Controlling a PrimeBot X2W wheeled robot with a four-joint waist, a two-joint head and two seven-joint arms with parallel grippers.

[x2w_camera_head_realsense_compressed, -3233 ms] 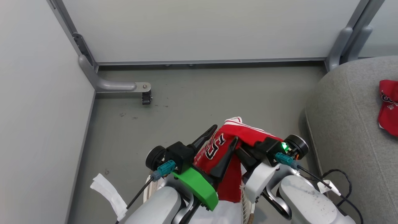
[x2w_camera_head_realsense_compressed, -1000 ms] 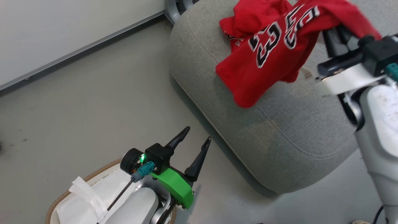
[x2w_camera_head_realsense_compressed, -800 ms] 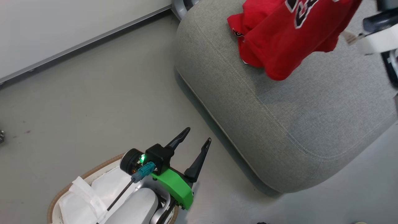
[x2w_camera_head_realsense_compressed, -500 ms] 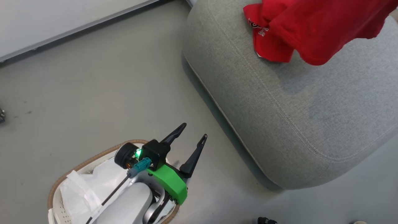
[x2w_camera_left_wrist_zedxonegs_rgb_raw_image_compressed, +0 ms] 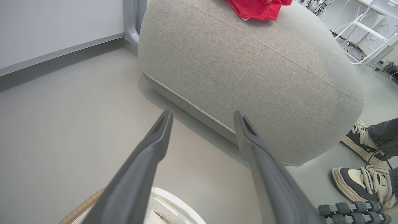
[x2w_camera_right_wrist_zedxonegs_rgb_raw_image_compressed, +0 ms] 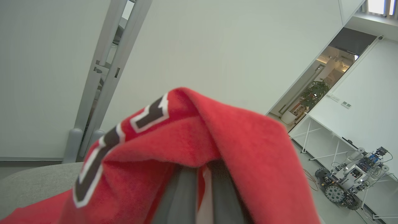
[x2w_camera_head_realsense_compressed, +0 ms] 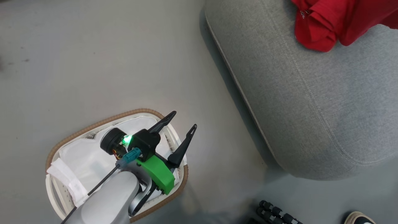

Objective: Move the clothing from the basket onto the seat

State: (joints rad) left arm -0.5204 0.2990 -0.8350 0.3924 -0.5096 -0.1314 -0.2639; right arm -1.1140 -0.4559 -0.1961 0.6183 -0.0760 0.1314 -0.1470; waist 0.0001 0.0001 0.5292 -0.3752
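Robot's left claw point(x2w_camera_head_realsense_compressed: 184, 119) spread wide and empty above the white-lined laundry basket point(x2w_camera_head_realsense_compressed: 93, 126) on the floor point(x2w_camera_head_realsense_compressed: 93, 62); beyond, a grey sofa point(x2w_camera_head_realsense_compressed: 311, 109) bearing a crumpled red garment point(x2w_camera_head_realsense_compressed: 314, 28); right claw point(x2w_camera_right_wrist_zedxonegs_rgb_raw_image_compressed: 203, 189) clamped on a lettered red jersey point(x2w_camera_right_wrist_zedxonegs_rgb_raw_image_compressed: 248, 155) over the sofa.

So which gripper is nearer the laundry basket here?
Left. The left gripper hangs open above the laundry basket; the right gripper is away at the grey sofa, shut on a red jersey.
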